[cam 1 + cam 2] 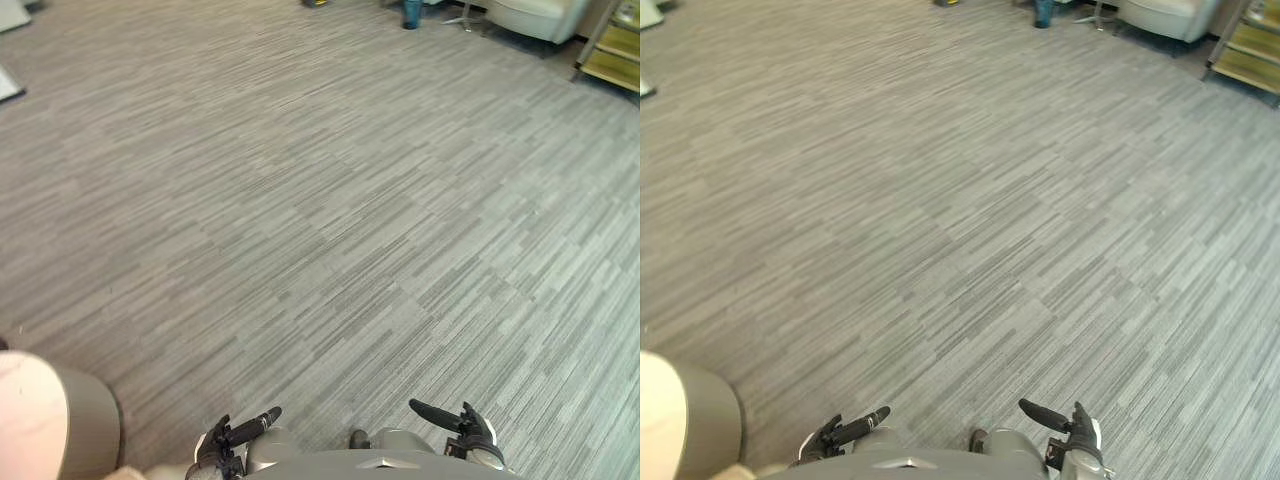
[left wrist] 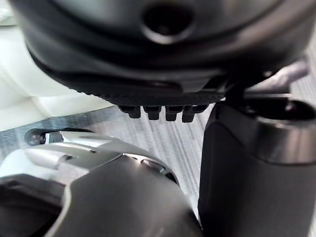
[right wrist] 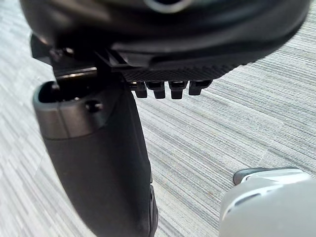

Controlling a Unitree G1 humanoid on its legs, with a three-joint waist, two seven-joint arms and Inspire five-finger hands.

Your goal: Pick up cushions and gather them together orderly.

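Evidently the hunt for cushions is the step in hand. The left hand (image 1: 232,436) and right hand (image 1: 470,432) hang low at the bottom edge, fingers (image 3: 157,89) loosely straight and holding nothing. One pale rounded seat (image 1: 40,420), as I judge it, sits in the lower left corner, near the left hand. The next move calls for turning right, away from it. The floor (image 1: 320,220) lies broad ahead, with a chair (image 1: 535,15) and shelf (image 1: 615,50) at the upper right.
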